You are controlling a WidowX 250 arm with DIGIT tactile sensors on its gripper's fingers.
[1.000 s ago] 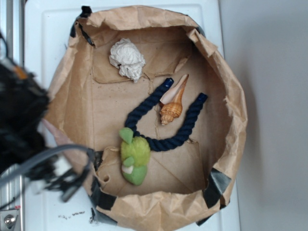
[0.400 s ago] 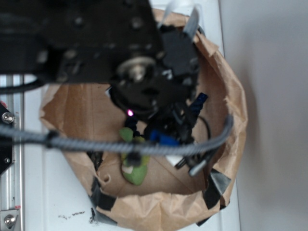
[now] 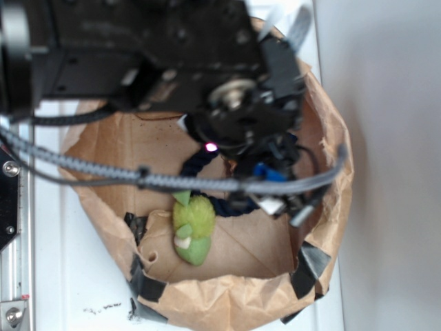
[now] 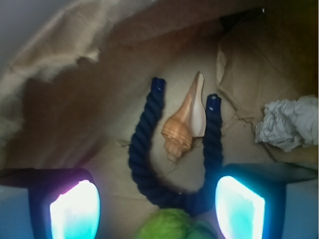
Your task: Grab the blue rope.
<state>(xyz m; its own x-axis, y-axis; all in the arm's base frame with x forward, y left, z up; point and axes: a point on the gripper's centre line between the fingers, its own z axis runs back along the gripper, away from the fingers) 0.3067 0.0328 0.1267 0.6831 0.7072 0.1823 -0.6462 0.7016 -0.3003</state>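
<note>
The blue rope [image 4: 149,149] lies in a U on the paper bag's floor [image 4: 99,99], cradling the shell [image 4: 187,124]. The claw [image 4: 157,209] hangs spread above its bend. Best to lower straight onto that bend, clear of the green toy [image 4: 169,226].

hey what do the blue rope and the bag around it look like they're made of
The blue rope looks like soft twisted fibre, perhaps cotton: matte navy strands, with shiny tips that seem taped. The bag looks like brown kraft paper, creased and torn at the rim, patched with dark tape.
</note>
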